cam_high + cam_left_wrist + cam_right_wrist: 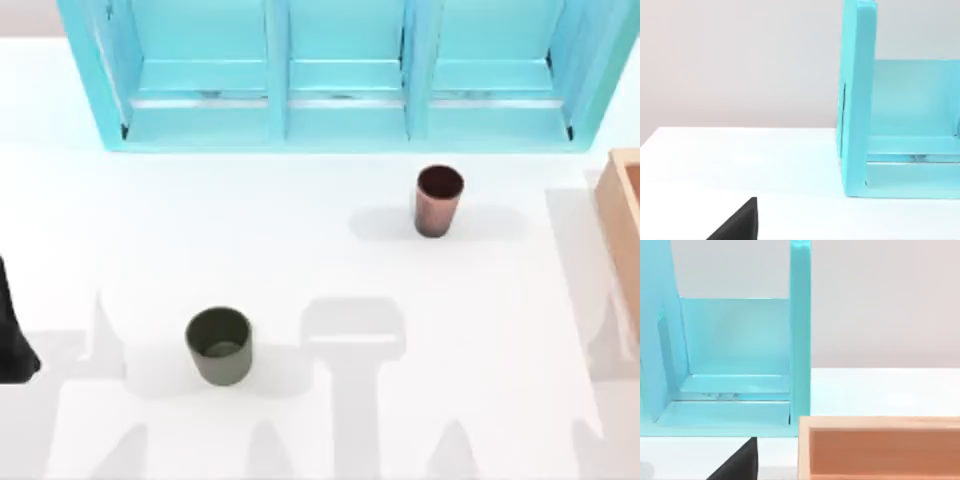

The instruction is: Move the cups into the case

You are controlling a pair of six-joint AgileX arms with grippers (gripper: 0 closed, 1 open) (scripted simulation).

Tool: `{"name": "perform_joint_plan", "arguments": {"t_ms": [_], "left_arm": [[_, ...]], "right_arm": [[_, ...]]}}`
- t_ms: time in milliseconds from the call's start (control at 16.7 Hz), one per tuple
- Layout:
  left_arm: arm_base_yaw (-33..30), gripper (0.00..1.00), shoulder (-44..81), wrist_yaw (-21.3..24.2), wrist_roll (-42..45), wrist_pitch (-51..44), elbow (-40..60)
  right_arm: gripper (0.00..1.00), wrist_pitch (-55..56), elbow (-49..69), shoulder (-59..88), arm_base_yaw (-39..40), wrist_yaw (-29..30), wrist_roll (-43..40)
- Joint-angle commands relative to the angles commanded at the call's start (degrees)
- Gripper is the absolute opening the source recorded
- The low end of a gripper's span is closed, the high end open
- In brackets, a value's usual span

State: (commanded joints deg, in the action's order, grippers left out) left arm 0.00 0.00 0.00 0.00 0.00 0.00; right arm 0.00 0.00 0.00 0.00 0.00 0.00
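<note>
Left claw (pixel 737 222): a dark tip low in the left wrist view; cannot tell whether wide or narrow.
Right claw (pixel 737 462): a dark tip near the case; cannot tell either.
Left arm (pixel 12 330): parked at the surface's left edge.
Green cup (pixel 219 345): upright, front left of centre.
Copper cup (pixel 437 201): upright, right of centre, near the shelf (pixel 340 75).
Case (pixel 622 215): right edge, well apart from both cups.
Surface (pixel 150 230): white.

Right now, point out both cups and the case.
Copper cup (pixel 437 208), top view, outer wall.
Olive cup (pixel 219 360), top view, outer wall.
Case (pixel 880 447), right wrist view, inner wall.
</note>
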Motion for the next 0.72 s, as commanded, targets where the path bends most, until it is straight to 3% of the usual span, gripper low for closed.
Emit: {"name": "perform_joint_plan", "arguments": {"t_ms": [360,720], "left_arm": [[0.0,1.0,0.0,0.0,0.0,0.0,0.0],[0.0,1.0,0.0,0.0,0.0,0.0,0.0]], "right_arm": [[1.0,-4.39,5.71,5.44,-0.42,0.05,1.72],[1.0,-23.82,31.74,30.12,-0.89,0.99,7.16]]}}
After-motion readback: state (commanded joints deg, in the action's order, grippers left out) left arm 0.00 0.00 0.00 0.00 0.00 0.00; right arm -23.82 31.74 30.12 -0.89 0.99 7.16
